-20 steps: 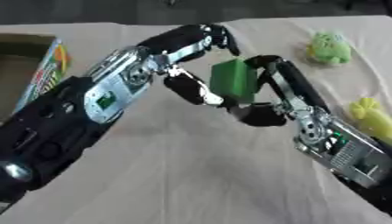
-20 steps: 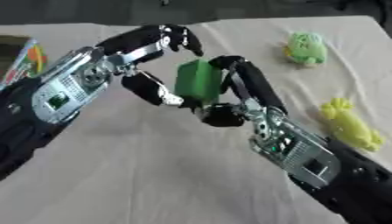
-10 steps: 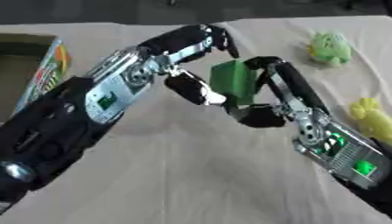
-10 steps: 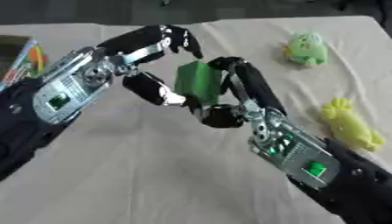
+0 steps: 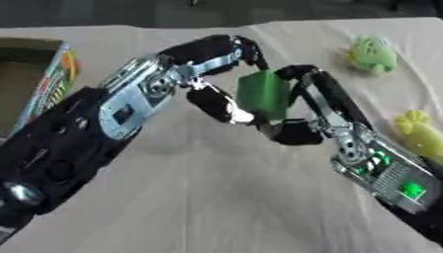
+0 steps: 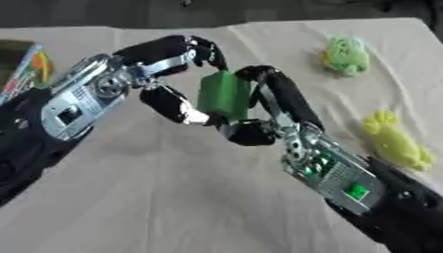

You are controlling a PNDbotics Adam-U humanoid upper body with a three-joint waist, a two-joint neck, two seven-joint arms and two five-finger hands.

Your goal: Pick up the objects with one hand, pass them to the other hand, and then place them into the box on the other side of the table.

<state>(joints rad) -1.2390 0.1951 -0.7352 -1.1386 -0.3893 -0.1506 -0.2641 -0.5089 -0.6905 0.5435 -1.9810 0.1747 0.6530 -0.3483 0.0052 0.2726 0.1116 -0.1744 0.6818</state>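
Green block caught between both your hands, mid-handover above the counter.

The green block (image 5: 262, 94) stands with its long axis roughly upright, held off the counter (image 5: 216, 197) between your two hands. Your right hand (image 5: 298, 111) has its fingers curled round the block's right side and lower end; your left hand (image 5: 212, 74) closes on it from the left, fingers arched over the top and thumb under the lower left corner, so both are clamped on it. The box (image 5: 30, 84) lies well off to your left, on the left hand's side, so the block must leave with that hand. Compared with a second ago, your left hand's upper fingers have come down towards the block; your right hand and the block sit as they did. A green toy (image 6: 344, 55) and a yellow toy (image 6: 396, 141) wait on the right.
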